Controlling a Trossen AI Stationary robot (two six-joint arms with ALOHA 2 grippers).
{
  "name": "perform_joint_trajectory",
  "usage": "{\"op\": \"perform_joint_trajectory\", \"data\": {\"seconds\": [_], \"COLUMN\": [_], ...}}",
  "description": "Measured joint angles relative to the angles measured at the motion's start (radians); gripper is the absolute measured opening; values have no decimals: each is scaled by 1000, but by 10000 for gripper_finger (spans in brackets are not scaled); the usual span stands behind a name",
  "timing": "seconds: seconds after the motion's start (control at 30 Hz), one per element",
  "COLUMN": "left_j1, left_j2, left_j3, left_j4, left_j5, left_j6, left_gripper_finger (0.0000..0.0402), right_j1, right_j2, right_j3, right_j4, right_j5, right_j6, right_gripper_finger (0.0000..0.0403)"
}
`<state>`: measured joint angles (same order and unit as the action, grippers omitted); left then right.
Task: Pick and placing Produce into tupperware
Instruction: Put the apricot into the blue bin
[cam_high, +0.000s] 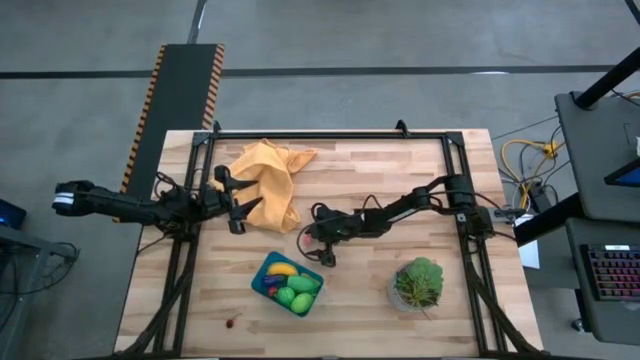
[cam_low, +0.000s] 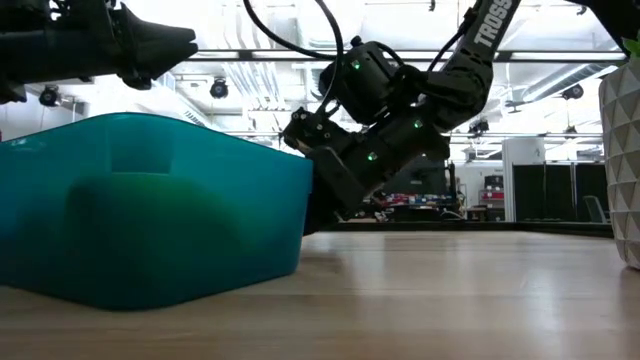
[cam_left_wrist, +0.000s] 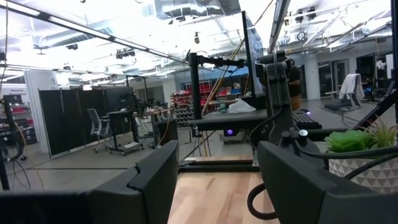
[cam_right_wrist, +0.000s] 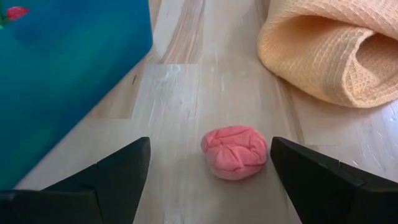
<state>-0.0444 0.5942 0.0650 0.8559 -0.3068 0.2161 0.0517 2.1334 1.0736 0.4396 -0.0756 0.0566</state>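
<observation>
A wooden table (cam_high: 360, 180) framed by black rails sits on a grey concrete floor, with a lit workshop of desks and racks visible beyond it in the low view. Just below centre of the high view lies the teal tub (cam_high: 288, 283), tilted on the boards, holding a yellow banana (cam_high: 281, 269), green ovals (cam_high: 300, 286) and a small purple piece at its left end. In the low view the tub (cam_low: 150, 210) fills the left half of the frame. The right gripper (cam_high: 312, 240) is at centre frame, just up and right of the tub, held low over the wood with its fingers (cam_right_wrist: 118, 168) spread apart. Between them, in the right wrist view, a pink crumpled piece (cam_right_wrist: 235, 152) rests on the table untouched, with the tub wall (cam_right_wrist: 62, 74) at upper left and an orange cloth (cam_right_wrist: 336, 43) at upper right. From above, the cloth (cam_high: 270, 180) lies bunched in the upper left part of the table. The left gripper (cam_high: 240, 207) waits at the left edge beside the cloth, fingers (cam_left_wrist: 143, 180) apart and holding nothing. A tiny red piece (cam_high: 232, 322) lies alone at lower left. A potted plant (cam_high: 417, 283) stands at lower right.
</observation>
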Motion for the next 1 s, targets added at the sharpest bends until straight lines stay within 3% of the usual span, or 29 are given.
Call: {"op": "perform_joint_trajectory", "data": {"seconds": [0.57,1.0], "left_j1": [0,0], "left_j2": [1,1], "left_j3": [0,-1], "left_j4": [0,0], "left_j5": [0,0], "left_j6": [0,0], "left_gripper_finger": [206,206], "right_j1": [0,-1], "right_j2": [-4,-4], "right_j3": [2,0], "right_j4": [-12,2], "right_j5": [-1,5], "right_j6": [0,15], "right_gripper_finger": [320,189]}}
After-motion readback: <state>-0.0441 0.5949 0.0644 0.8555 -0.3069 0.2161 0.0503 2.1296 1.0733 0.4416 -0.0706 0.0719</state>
